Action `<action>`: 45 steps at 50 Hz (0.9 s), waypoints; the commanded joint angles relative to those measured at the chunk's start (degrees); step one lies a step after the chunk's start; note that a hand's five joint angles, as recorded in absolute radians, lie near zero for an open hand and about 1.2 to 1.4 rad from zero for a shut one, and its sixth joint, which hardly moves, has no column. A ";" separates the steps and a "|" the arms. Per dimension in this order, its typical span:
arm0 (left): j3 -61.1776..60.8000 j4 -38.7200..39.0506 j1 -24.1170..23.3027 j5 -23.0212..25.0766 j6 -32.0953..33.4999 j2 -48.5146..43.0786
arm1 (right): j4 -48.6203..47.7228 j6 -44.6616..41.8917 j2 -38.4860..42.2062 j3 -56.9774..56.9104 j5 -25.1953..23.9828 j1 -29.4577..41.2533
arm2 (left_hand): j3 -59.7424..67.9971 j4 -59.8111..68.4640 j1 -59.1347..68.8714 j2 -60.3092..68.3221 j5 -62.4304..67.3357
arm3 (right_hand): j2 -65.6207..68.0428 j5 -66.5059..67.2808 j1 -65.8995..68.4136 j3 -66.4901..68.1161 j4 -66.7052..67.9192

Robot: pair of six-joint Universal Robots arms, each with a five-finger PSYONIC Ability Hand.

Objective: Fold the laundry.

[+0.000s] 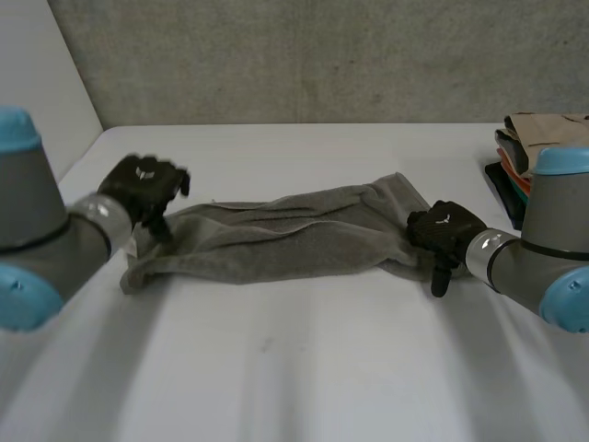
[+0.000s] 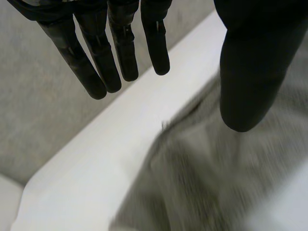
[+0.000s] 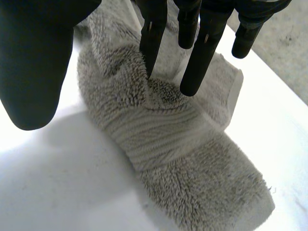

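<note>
A grey towel (image 1: 276,235) lies bunched lengthwise across the middle of the white table (image 1: 294,368). My left hand (image 1: 143,189) hovers over the towel's left end, open, its fingers (image 2: 96,62) straight and its thumb (image 2: 248,72) apart above the cloth (image 2: 207,178). At the towel's right end my right hand (image 1: 446,230) is open too. Its fingers (image 3: 197,53) point down onto the crumpled end of the towel (image 3: 159,130), two tips touching the pile, the thumb (image 3: 33,62) held off to the side over bare table.
A stack of folded clothes (image 1: 525,157) sits at the table's right edge behind my right arm. A grey wall (image 1: 304,55) runs along the table's far edge. Bare table lies in front of the towel.
</note>
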 commanded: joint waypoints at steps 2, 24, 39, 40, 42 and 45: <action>25.41 -12.37 -3.06 4.44 -2.41 -16.68 | -1.77 -2.28 -4.63 2.91 -3.66 0.86 | 4.37 4.50 4.67 4.28 4.17 | 18.33 17.80 -9.97 -10.74 18.49; 49.01 -17.93 -7.37 2.16 4.10 -40.53 | -2.47 -2.99 -8.07 5.11 -4.01 1.39 | 17.77 17.90 18.07 17.68 17.56 | 20.57 20.04 -7.73 -8.50 20.73; 36.02 -16.53 -8.51 -2.86 4.54 -24.82 | -0.20 1.92 -5.43 -2.78 -0.50 -1.51 | 49.60 49.73 49.90 49.51 49.40 | 11.83 11.30 -16.47 -17.24 11.99; 32.87 -15.31 -8.51 -2.34 5.23 -21.58 | 0.42 3.06 -5.08 -3.84 -0.41 -1.77 | 49.60 49.73 49.90 49.51 49.40 | 10.99 10.46 -17.31 -18.08 11.15; 29.69 -14.07 -8.51 -2.15 6.20 -18.31 | 2.43 5.17 -3.42 -7.78 -0.50 -1.77 | 49.60 49.73 49.90 49.51 49.40 | 10.48 9.95 -17.82 -18.59 10.64; 21.43 -11.70 -8.60 -2.68 8.93 -10.14 | 6.39 7.73 -0.08 -14.21 -0.76 -1.69 | 49.60 49.73 49.90 49.51 49.40 | 10.48 9.95 -17.82 -18.59 10.64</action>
